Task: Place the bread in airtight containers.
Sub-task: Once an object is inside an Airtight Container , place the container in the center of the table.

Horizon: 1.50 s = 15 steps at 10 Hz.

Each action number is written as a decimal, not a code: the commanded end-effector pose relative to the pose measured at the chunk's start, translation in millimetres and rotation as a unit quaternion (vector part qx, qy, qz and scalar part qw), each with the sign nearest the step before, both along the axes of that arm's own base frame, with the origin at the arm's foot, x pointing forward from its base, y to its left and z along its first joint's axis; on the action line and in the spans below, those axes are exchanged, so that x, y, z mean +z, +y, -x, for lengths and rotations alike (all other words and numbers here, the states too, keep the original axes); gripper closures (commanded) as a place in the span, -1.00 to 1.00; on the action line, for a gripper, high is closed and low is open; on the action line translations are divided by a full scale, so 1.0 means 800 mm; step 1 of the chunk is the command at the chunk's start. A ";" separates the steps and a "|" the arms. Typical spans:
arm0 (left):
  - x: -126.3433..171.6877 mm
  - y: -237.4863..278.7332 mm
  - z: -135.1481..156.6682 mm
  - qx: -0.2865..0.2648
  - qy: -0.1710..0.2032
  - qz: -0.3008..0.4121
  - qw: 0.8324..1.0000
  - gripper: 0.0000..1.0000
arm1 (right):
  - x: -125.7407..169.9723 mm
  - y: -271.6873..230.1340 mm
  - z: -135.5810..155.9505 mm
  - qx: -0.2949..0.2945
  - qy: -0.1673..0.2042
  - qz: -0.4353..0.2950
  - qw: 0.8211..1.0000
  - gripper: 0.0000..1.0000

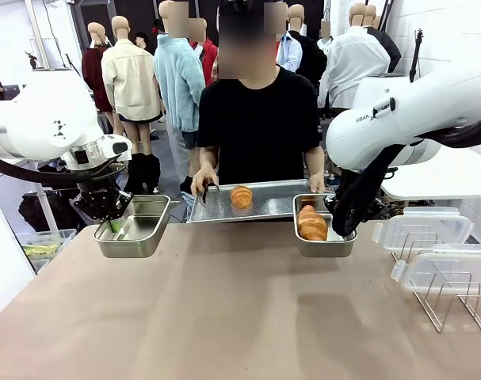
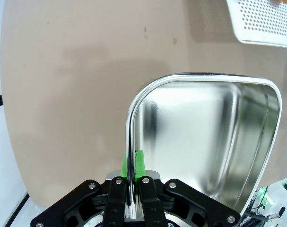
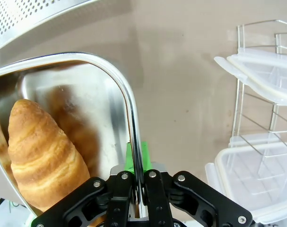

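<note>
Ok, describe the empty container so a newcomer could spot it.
Two steel tubs are at the far edge of the brown table. The empty container is on the robot's left, its rim pinched by the left gripper; the other tub holds a croissant roll.

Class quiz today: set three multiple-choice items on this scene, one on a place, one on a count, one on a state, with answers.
1. Where does the unpacked bread lie? A. perforated tray B. a plate C. the floor
2. How many clear lids are there? A. one B. two C. four
3. The left gripper is: A. open in the air B. shut on the empty container's rim C. holding bread
Answers: 1A, it lies on the tray; 2B, two sit at the right; 3B, it clamps the rim.
</note>
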<state>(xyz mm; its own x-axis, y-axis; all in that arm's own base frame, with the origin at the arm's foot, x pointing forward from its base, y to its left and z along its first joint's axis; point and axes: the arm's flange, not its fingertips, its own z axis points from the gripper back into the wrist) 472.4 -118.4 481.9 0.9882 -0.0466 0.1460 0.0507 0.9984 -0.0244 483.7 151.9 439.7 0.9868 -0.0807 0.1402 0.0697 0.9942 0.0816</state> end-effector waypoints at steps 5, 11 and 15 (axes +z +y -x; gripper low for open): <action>0.004 0.001 0.000 0.000 -0.005 0.000 1.000 1.00 | 0.004 0.000 0.001 -0.003 -0.004 0.004 1.000 1.00; 0.004 0.001 0.000 0.000 -0.005 0.000 1.000 1.00 | 0.004 0.000 0.001 -0.003 -0.004 0.004 1.000 1.00; 0.004 0.001 0.000 0.000 -0.005 0.000 1.000 1.00 | -0.050 0.009 -0.010 -0.022 -0.012 0.008 1.000 1.00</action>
